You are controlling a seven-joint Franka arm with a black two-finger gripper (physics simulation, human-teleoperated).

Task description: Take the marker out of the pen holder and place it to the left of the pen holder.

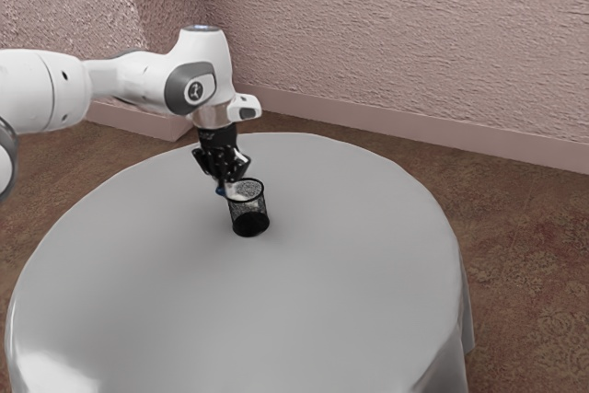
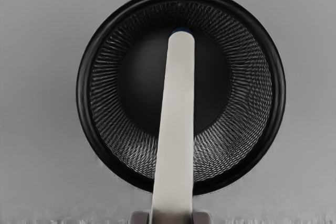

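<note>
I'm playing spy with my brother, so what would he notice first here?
The big white arm reaching in from the exterior view's left stands out first. In the wrist view, the pale, blue-ended marker, held in the pincer, crosses the round rim of the black mesh pen holder.

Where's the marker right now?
The marker is held in the gripper, at the pen holder's rim on the exterior view's left; in the wrist view it crosses that rim, its far end over the holder's mouth.
</note>
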